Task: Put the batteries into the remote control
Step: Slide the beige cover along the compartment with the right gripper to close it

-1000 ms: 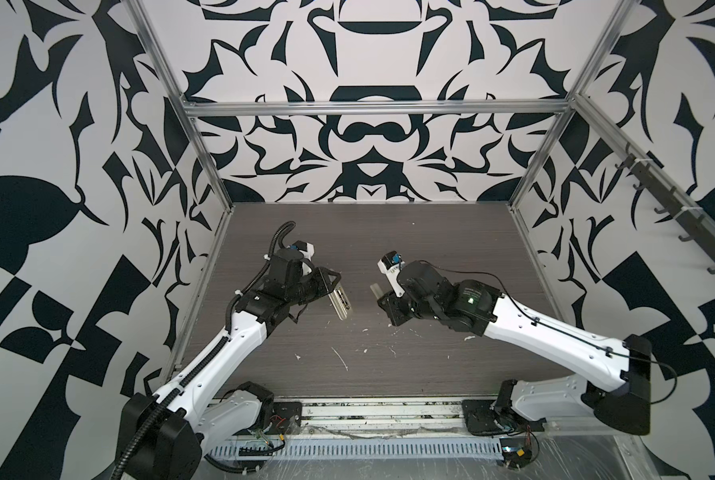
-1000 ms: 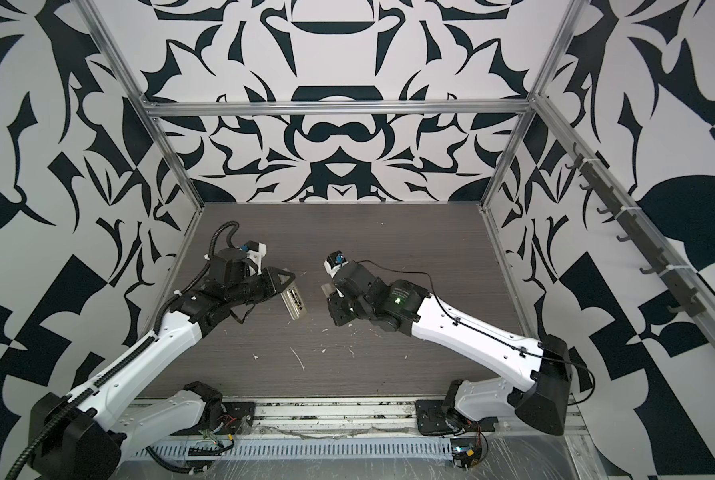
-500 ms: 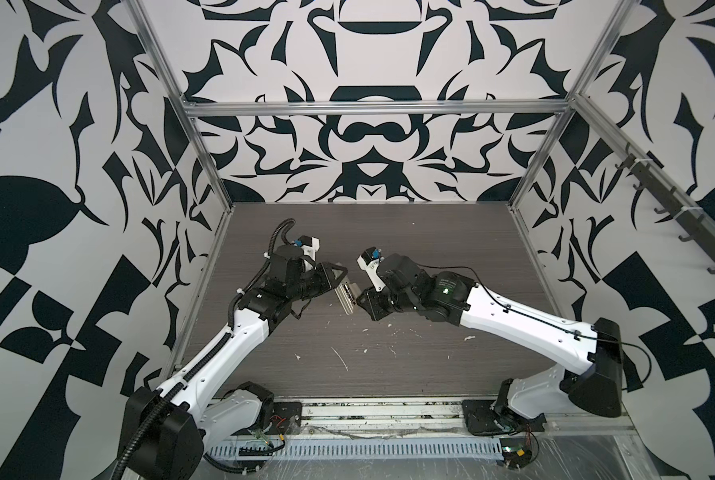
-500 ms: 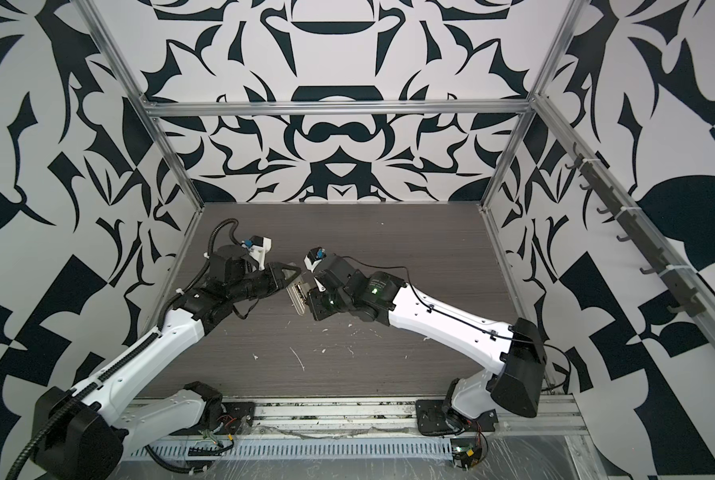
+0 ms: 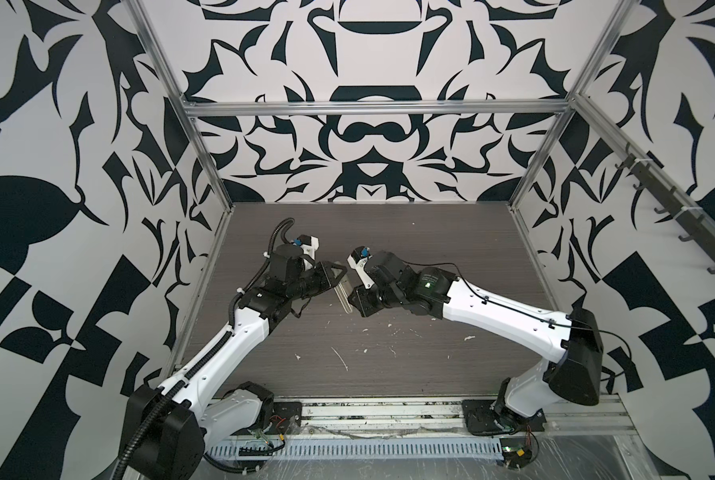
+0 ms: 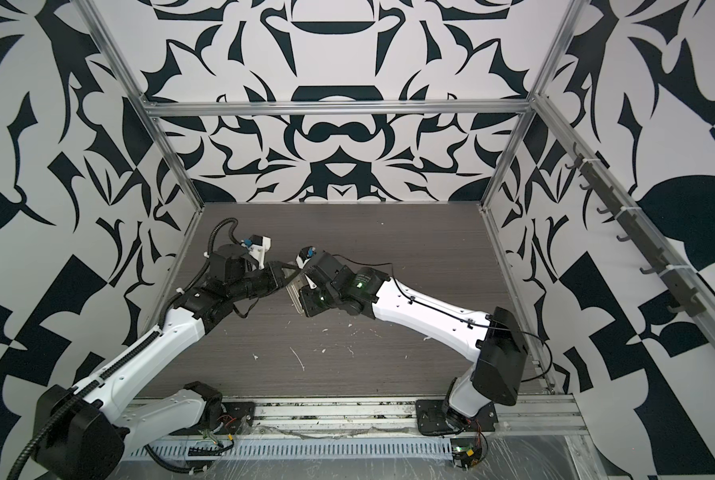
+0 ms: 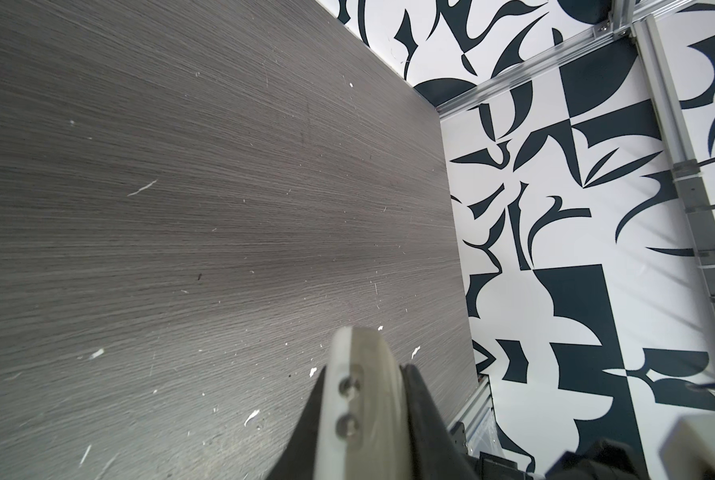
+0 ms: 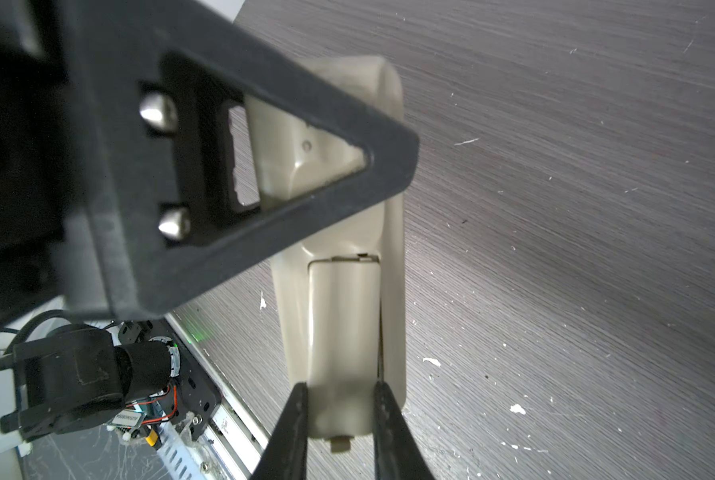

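Meeting over the grey table (image 5: 430,249), left of its middle, the left gripper (image 5: 339,277) is clamped on the far end of the pale remote control (image 5: 342,296). The right gripper (image 8: 341,388), narrowly parted, pinches the battery cover (image 8: 343,324) at the remote's near end.

Both top views look steeply down from high over the front rail (image 5: 389,420) onto the whole table (image 5: 389,232) (walls (image 5: 368,145) too). The left wrist view skims low across it. The right wrist view sits close on the remote control (image 8: 347,324), centre frame.
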Robot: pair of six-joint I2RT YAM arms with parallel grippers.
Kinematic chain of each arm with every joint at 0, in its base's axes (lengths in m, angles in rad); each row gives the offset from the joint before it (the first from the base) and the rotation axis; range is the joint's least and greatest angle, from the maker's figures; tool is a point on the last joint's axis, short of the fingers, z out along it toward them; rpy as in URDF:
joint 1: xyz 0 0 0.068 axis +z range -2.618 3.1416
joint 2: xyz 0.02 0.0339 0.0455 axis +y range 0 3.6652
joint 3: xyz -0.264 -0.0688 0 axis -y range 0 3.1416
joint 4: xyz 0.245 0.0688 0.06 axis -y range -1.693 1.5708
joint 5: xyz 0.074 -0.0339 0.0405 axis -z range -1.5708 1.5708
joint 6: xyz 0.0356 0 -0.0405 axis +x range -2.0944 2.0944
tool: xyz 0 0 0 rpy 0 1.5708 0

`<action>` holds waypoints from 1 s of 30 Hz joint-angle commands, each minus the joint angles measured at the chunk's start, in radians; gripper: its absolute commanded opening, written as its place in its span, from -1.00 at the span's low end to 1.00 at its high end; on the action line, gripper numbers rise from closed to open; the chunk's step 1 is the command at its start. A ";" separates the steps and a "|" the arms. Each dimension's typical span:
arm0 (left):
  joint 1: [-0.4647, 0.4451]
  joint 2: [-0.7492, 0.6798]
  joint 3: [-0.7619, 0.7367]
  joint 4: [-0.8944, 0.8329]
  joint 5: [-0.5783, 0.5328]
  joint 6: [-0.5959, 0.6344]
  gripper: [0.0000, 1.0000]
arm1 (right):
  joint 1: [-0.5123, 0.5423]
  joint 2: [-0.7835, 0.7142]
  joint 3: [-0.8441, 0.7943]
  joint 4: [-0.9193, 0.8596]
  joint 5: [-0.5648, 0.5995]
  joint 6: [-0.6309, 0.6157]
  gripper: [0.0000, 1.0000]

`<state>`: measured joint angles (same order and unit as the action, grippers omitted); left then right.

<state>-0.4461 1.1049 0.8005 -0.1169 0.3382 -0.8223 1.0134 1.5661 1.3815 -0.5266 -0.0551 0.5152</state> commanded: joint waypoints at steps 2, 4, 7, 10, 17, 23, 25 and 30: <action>-0.007 -0.005 0.029 0.040 0.039 -0.012 -1.00 | -0.004 0.006 0.051 0.033 -0.021 -0.020 -0.99; -0.006 -0.007 0.026 0.042 0.045 -0.014 -1.00 | -0.006 0.008 0.053 0.033 -0.021 -0.024 -0.99; -0.007 -0.007 0.023 0.045 0.057 -0.014 -1.00 | -0.007 0.009 0.056 0.030 -0.017 -0.027 -0.99; -0.006 -0.005 0.022 0.055 0.077 -0.016 -1.00 | -0.008 0.021 0.072 0.017 -0.018 -0.039 -0.98; -0.007 0.017 0.032 0.070 0.164 -0.005 -1.00 | -0.007 0.047 0.114 -0.012 -0.027 -0.067 -0.97; -0.006 0.041 0.039 0.074 0.233 0.004 -1.00 | -0.007 0.054 0.132 -0.040 -0.019 -0.078 -0.97; -0.006 0.039 0.039 0.068 0.231 0.009 -1.00 | -0.008 0.054 0.138 -0.051 -0.010 -0.084 -0.97; -0.006 0.043 0.035 0.069 0.229 0.008 -1.00 | -0.007 0.068 0.160 -0.059 -0.011 -0.090 -0.97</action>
<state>-0.4324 1.1542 0.8005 -0.0883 0.4629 -0.8089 1.0031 1.6207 1.4849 -0.6834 -0.0658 0.4446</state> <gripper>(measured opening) 0.242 0.246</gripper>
